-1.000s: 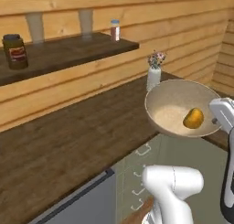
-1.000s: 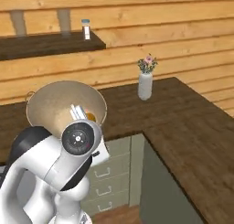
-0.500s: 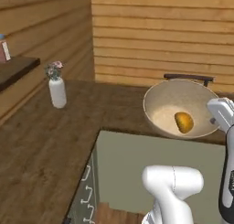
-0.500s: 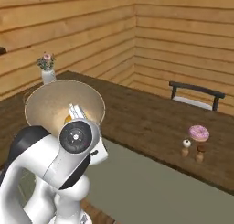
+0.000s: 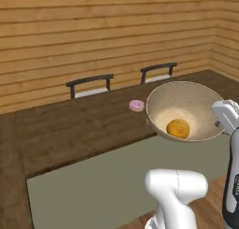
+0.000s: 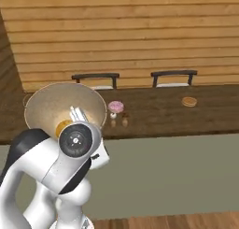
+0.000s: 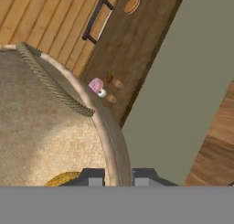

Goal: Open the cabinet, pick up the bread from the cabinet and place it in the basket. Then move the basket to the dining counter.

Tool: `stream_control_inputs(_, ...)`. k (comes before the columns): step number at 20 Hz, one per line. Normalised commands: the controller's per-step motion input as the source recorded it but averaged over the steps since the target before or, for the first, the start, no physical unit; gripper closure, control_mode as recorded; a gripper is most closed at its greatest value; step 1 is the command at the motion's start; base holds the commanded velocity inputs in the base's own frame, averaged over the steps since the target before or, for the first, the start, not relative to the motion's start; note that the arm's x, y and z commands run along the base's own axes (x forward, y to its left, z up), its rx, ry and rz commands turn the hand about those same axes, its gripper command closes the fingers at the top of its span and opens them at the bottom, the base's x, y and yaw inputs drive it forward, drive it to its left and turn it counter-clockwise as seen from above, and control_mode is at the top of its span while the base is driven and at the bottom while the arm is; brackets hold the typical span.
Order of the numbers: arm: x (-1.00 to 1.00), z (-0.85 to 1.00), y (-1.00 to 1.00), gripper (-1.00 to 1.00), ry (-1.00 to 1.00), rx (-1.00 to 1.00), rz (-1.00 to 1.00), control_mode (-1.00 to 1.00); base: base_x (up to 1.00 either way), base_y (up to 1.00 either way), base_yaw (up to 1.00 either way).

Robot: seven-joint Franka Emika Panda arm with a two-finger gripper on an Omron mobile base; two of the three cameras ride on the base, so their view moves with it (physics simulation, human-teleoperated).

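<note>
From the left base view, the basket (image 5: 186, 111) is held up in the air at the end of the arm, tipped toward the camera, with the bread (image 5: 178, 128) resting low inside it, just left of where the gripper (image 5: 223, 117) meets the basket's right rim. Beyond and to the left of the gripper runs the dining counter (image 5: 74, 130), with a pink-frosted donut (image 5: 136, 105) on it near the basket's far-left edge and two dark chairs (image 5: 90, 83) behind. In the right base view the basket (image 6: 56, 104) rises behind the arm's wrist, the bread (image 6: 62, 128) peeking out beside it; the donut (image 6: 115, 106) and small shakers (image 6: 119, 122) sit on the counter (image 6: 186, 113) to the gripper's right, a flat brown round thing (image 6: 189, 101) farther right. In the hand view the gripper (image 7: 118, 178) has its fingers (image 7: 93, 177) clamped on the basket rim (image 7: 109, 136), one each side, with the bread (image 7: 64, 178) just left of them inside.
</note>
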Motion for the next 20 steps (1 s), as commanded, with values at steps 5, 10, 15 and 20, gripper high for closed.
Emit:
stream_control_inputs(5, 0.0, 0.0, 0.0, 1.0, 0.0, 0.0, 0.0, 1.0, 0.0, -0.75, -0.81)
stream_control_inputs(10, 0.0, 0.0, 0.0, 1.0, 0.0, 0.0, 0.0, 1.0, 0.82, -0.04, -0.33)
stream_control_inputs(15, 0.0, 0.0, 0.0, 1.0, 0.0, 0.0, 0.0, 1.0, 1.0, -0.85, 0.31)
stream_control_inputs(20, 0.0, 0.0, 0.0, 1.0, 0.0, 0.0, 0.0, 1.0, 0.99, -0.43, 0.46)
